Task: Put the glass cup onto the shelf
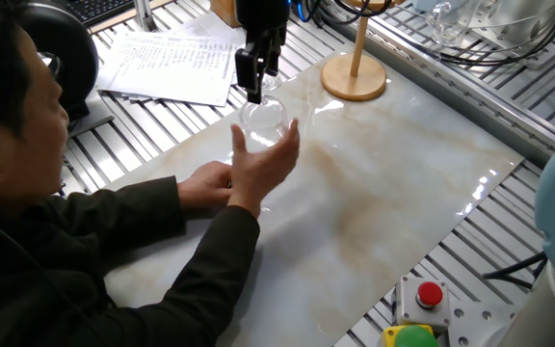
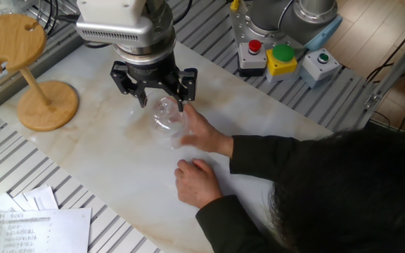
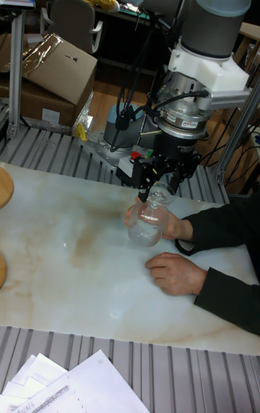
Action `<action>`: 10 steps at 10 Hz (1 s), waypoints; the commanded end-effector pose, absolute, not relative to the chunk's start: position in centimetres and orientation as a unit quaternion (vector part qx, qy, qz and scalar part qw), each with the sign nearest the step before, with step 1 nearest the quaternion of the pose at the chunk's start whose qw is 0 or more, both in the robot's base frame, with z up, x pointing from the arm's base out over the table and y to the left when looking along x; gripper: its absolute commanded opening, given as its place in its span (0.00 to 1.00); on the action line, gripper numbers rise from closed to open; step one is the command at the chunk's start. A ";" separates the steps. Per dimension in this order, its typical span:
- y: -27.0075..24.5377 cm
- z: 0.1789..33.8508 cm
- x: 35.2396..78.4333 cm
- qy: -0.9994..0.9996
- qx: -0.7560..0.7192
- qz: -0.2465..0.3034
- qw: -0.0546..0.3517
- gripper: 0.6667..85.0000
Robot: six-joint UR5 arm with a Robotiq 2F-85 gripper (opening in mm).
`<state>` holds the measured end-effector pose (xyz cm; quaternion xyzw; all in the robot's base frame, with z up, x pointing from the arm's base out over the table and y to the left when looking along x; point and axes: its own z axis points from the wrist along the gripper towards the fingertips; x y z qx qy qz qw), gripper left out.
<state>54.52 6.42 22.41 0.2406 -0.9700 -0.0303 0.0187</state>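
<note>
The glass cup hangs tilted above the marbled board, foot end up. My gripper comes down on it from above, its two fingers closed on the foot end. A person's hand is spread open just behind and beside the bowl, no longer wrapped around it. The shelf, a light wooden stand with a round base, thin post and notched top disc, stands apart from the cup at the board's far corner.
The person's other hand rests on the board near the cup. Papers lie on the slatted table. A box with red and green buttons sits off the board's edge. Cables run behind the shelf.
</note>
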 end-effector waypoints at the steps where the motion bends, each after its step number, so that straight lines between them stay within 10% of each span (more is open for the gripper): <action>1: 6.4 22.6 54.6 -0.973 0.227 -0.029 0.019 0.00; 10: -1.2 23.0 60.2 -0.947 0.317 0.043 -0.017 0.00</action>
